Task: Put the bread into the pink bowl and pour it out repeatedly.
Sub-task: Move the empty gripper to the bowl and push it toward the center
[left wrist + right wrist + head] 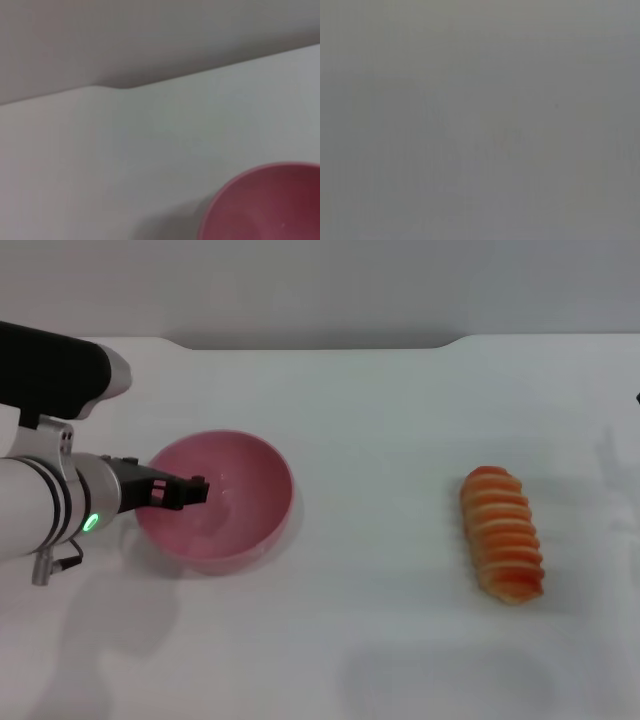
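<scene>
The pink bowl (225, 498) stands upright on the white table, left of the middle, with nothing inside it. My left gripper (182, 492) reaches in from the left and lies across the bowl's left rim, its tip over the inside. The left wrist view shows only a part of the pink bowl (270, 205) on the table. The bread (502, 533) lies far to the right on the table, orange ridged top up, well apart from the bowl and from the gripper. My right gripper is out of view, and its wrist view shows only plain grey.
The white table (380, 420) ends at a back edge with a grey wall behind it. Bare tabletop lies between the bowl and the bread and along the front.
</scene>
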`<state>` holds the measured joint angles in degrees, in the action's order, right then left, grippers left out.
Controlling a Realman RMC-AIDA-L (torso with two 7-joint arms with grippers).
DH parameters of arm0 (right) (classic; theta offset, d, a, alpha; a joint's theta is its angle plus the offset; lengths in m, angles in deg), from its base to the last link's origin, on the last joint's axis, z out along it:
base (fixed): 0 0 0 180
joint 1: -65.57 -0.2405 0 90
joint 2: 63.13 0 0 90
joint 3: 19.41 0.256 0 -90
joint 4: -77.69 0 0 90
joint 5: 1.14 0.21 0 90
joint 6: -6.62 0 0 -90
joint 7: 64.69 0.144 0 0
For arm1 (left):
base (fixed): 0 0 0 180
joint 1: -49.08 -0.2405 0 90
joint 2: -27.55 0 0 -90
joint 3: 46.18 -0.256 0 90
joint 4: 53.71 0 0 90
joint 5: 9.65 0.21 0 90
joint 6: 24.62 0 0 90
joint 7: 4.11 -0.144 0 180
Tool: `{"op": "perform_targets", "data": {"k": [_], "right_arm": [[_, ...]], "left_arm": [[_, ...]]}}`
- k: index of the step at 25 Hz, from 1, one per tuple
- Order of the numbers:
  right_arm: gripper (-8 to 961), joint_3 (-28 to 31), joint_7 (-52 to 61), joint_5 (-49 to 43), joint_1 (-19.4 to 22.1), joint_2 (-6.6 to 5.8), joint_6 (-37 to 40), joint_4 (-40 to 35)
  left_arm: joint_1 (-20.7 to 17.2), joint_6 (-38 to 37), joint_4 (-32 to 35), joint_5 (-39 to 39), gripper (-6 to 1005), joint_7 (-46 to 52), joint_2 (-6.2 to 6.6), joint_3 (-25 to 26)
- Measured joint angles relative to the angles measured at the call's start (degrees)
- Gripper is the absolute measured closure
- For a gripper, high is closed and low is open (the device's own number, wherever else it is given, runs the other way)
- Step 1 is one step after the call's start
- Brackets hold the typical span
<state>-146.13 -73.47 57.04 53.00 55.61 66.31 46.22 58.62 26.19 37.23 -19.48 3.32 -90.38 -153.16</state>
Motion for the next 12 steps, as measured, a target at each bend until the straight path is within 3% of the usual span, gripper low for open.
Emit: {"op": "perform_targets", "data": {"k": [12], "right_arm": [[166, -0.35, 0.0, 0.0, 0.13, 0.0, 0.0, -0.32]], "left_arm": [[1.73, 0.16, -3.48, -0.36, 275, 0.43, -0.11, 0.23]]}}
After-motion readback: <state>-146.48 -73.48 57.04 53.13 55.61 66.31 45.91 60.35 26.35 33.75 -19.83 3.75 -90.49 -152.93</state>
